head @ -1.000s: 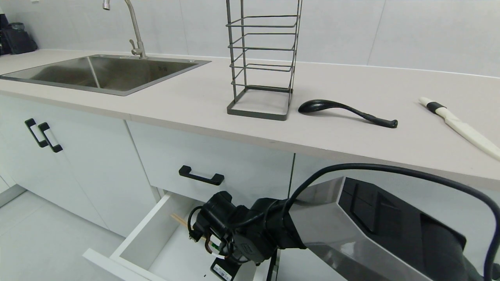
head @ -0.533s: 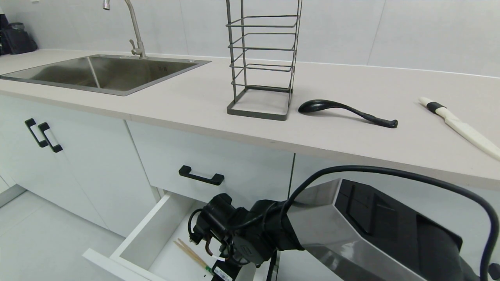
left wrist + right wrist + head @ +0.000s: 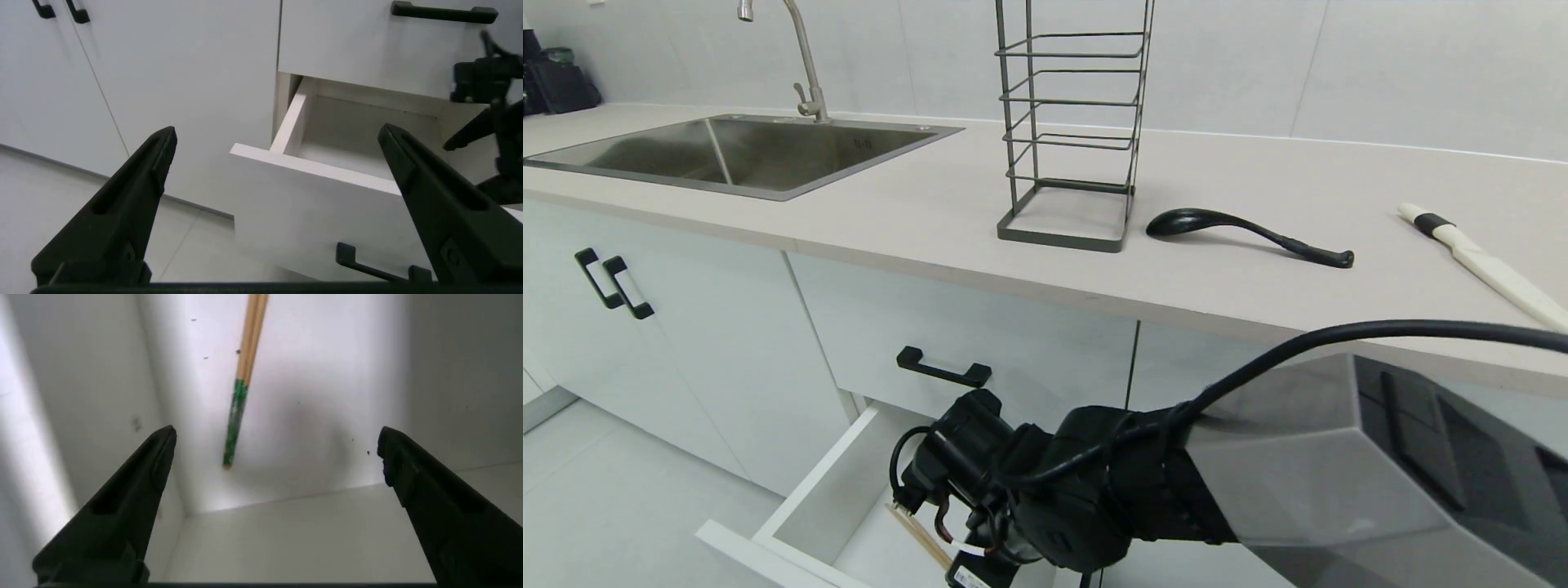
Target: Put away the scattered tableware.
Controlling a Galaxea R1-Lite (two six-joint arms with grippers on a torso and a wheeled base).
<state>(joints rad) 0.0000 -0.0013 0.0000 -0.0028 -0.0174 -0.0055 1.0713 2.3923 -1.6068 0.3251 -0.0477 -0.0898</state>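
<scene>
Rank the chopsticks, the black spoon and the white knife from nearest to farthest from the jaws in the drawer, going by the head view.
From the right gripper, jaws open:
1. Chopsticks, just below it on the drawer floor.
2. Black spoon, up on the counter beside the wire rack.
3. White knife, farther right along the counter.

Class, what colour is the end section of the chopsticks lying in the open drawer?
Green; the rest of the chopsticks is light wood. Clearest in the right wrist view.
</scene>
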